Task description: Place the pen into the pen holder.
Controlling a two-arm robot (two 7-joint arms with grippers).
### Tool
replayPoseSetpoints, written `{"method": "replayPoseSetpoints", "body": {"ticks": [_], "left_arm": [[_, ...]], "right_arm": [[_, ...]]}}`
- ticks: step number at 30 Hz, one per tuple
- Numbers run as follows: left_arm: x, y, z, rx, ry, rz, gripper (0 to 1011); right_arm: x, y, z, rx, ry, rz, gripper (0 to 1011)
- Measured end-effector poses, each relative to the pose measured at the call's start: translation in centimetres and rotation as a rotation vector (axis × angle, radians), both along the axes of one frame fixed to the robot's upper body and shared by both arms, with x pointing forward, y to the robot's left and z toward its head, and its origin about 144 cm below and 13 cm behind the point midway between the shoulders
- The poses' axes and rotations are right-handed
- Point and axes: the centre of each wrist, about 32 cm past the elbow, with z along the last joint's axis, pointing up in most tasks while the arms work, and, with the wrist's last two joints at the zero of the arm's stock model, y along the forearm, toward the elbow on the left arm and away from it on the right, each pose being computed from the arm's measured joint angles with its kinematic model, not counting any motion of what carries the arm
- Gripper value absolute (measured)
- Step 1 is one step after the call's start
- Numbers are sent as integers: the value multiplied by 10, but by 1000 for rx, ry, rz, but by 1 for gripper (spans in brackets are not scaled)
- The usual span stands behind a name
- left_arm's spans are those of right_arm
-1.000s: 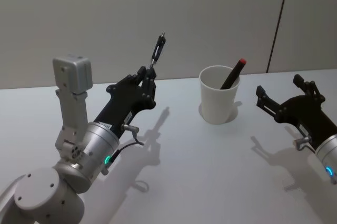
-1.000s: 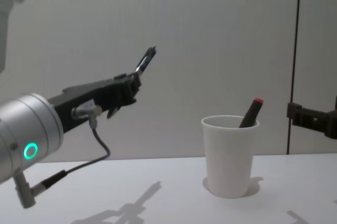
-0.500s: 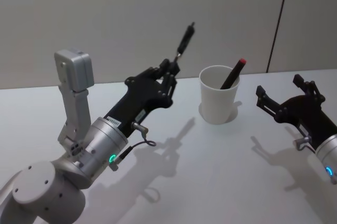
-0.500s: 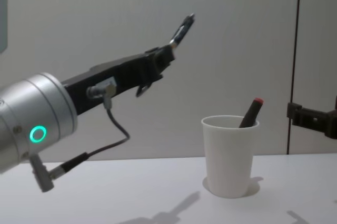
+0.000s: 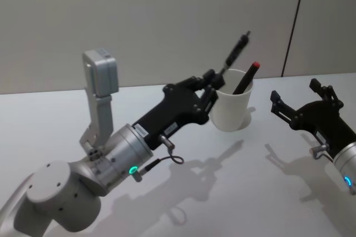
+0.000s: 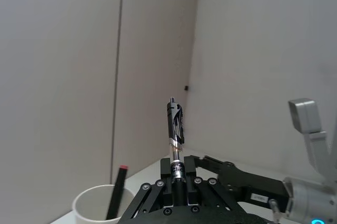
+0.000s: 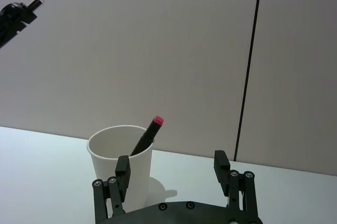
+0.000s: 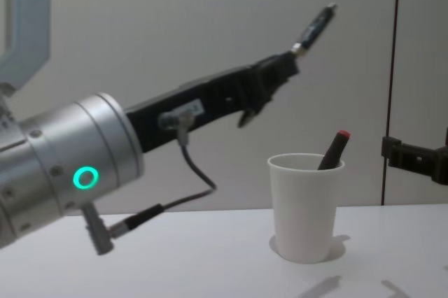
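My left gripper (image 5: 213, 83) is shut on a black pen (image 5: 237, 49) with a silver band, held tilted up and tip-high. It hovers just left of and above the rim of the pen holder (image 5: 230, 108), a white paper cup. From the chest view the pen (image 8: 316, 26) sits well above the cup (image 8: 304, 207). A black pen with a red cap (image 5: 247, 77) leans inside the cup. In the left wrist view the held pen (image 6: 175, 139) rises from the shut fingers, with the cup (image 6: 98, 209) beyond. My right gripper (image 5: 295, 90) rests open to the cup's right.
The white table (image 5: 239, 176) runs back to a plain grey wall with a dark vertical seam (image 5: 293, 23). In the right wrist view the cup (image 7: 120, 163) stands ahead of the open right gripper (image 7: 172, 161). A cable (image 5: 167, 156) loops under the left wrist.
My left arm has swung right and up with the pen, from left of the cup to just beside and above its rim. The right arm and the cup have stayed put.
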Motion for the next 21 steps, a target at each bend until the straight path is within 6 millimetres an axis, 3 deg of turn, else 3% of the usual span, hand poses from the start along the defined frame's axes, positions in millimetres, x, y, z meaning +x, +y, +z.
{"method": "replayPoseSetpoints", "body": {"ticks": [21], "left_arm": [[19, -26, -8, 42, -18, -58, 141]], "right_arm": [[0, 0, 0, 0, 0, 0, 1001]]}}
